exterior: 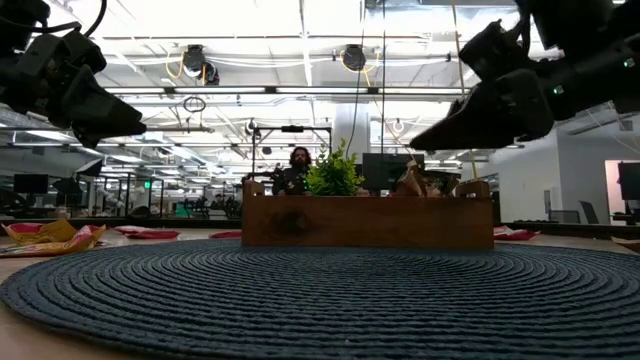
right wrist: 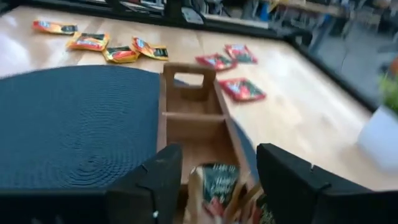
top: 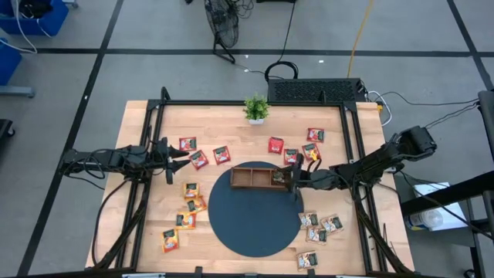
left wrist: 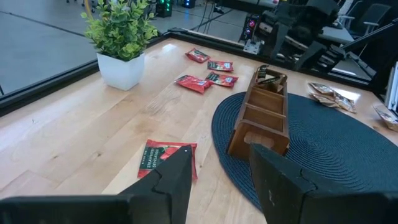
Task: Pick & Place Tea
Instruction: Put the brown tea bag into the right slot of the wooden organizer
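**Sachet dropped at the tray's right end: time to lift clear**

My right gripper (top: 296,182) hangs over the right-end compartment of the wooden tray (top: 248,179), its fingers spread apart with nothing pinched between them. Just beneath them, in the right wrist view, a pale sachet (right wrist: 212,184) stands on edge inside that compartment, leaning among others. The step in hand, as I judge it, is the release, so the thing to do well is pull straight up (no sideways drift) so a fingertip does not drag the sachet back out or nudge the tray on the dark mat (top: 255,228).

The left gripper (top: 174,157) waits over the table's left side, fingers parted and empty, near the red sachets (top: 199,159).

The tea itself is small, flat, square packets, light and likely slippery. Red ones lie behind the tray, orange ones (top: 191,190) sit left of the mat, and pale ones (top: 317,228) cluster to its right, all well apart from the potted plant (top: 256,108).
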`<state>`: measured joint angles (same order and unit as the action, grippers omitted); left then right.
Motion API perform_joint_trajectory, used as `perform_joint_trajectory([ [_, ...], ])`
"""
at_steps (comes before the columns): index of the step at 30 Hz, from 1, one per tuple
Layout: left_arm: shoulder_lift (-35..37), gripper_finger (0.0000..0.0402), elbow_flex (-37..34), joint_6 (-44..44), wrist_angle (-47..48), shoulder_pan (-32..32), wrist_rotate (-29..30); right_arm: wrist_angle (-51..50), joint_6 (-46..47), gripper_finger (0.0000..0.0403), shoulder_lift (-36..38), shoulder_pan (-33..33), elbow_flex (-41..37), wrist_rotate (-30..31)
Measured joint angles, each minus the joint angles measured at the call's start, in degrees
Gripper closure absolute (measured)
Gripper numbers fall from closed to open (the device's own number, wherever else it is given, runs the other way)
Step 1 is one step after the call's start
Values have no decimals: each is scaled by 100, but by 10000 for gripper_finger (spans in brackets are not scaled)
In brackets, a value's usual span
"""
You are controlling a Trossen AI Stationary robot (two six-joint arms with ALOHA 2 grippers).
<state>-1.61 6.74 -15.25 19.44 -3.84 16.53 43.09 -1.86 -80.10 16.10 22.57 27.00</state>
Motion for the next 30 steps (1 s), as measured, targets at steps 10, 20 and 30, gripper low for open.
perform_joint_trajectory([
  [10, 2, 240, -1, 0, 1, 0, 0, -4685, 403, 204, 169, -74, 2139, -178],
  [20, 0, 240, -1, 0, 0, 0, 0, -6045, 2501, 224, -301, -63, 3003, -232],
  [30, 0, 240, -1, 0, 0, 0, 0, -5646, 2666, 229, -1024, -63, 3003, -302],
])
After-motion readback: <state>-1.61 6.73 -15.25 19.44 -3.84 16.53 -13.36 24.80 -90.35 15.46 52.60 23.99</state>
